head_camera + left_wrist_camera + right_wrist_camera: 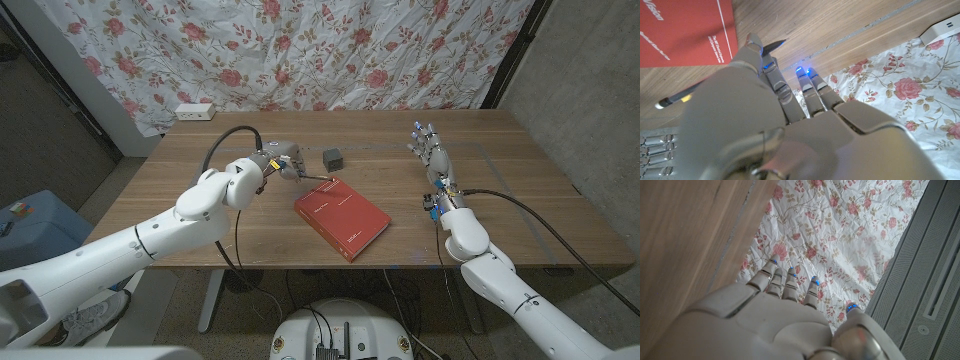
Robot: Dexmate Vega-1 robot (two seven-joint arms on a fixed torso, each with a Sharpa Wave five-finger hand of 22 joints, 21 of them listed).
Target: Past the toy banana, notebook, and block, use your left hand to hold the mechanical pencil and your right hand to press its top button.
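My left hand (284,161) is at the back middle of the table, its fingers curled around the dark mechanical pencil (312,177), which sticks out toward the red notebook (341,217). In the left wrist view the pencil (772,47) runs under the hand (755,115), one end showing on each side, with the notebook (685,30) beside it. A small dark block (333,157) sits just right of the left hand. My right hand (430,152) stands open at the right, fingers spread, well apart from the pencil. In the right wrist view the hand (775,315) holds nothing.
A white power strip (195,111) lies at the table's back left edge, also seen as the power strip (942,31) in the left wrist view. A flowered cloth (300,50) hangs behind the table. Bare wood lies between the notebook and my right hand.
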